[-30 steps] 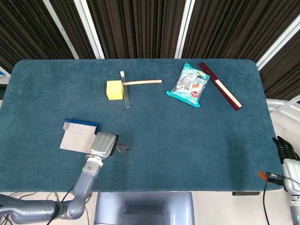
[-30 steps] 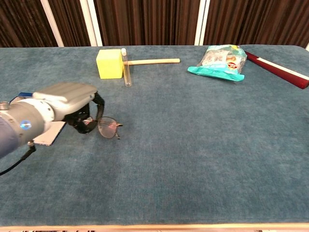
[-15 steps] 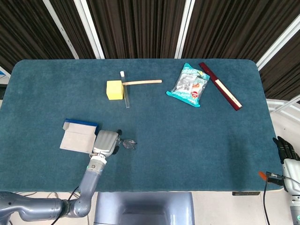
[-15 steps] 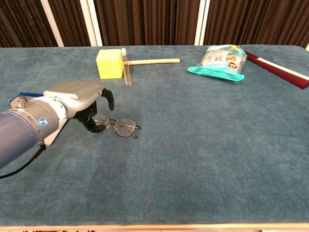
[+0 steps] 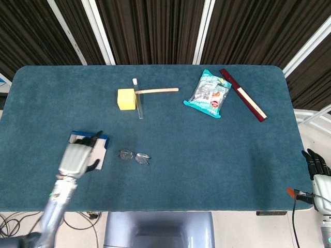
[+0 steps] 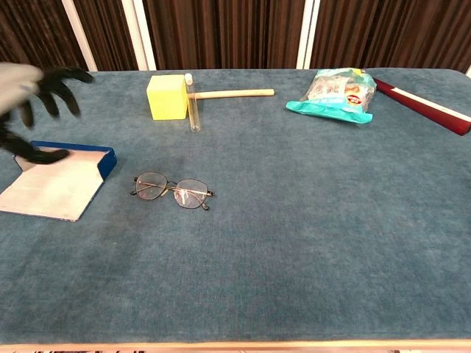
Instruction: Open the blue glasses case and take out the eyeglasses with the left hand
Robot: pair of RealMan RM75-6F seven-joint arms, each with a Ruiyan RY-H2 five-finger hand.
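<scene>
1. The table [image 5: 207,155] has a dark teal cloth over its whole top.
2. The blue glasses case [image 6: 59,184] lies open near the front left of the table, with its pale inner side up.
3. The left hand [image 5: 77,157] is above the case with the fingers spread apart, and it holds nothing; in the chest view it is blurred at the left edge.
4. The right hand [image 5: 316,173] is at the right edge, off the table. Its fingers are spread.
5. The snack bag [image 5: 208,93] and the dark red ruler [image 5: 243,95] lie at the back right.
6. The yellow block [image 5: 126,98], a test tube [image 5: 138,101] and a wooden stick [image 5: 156,91] lie at the back.
7. The eyeglasses [image 6: 173,190] lie on the cloth just right of the case, not touching it.
</scene>
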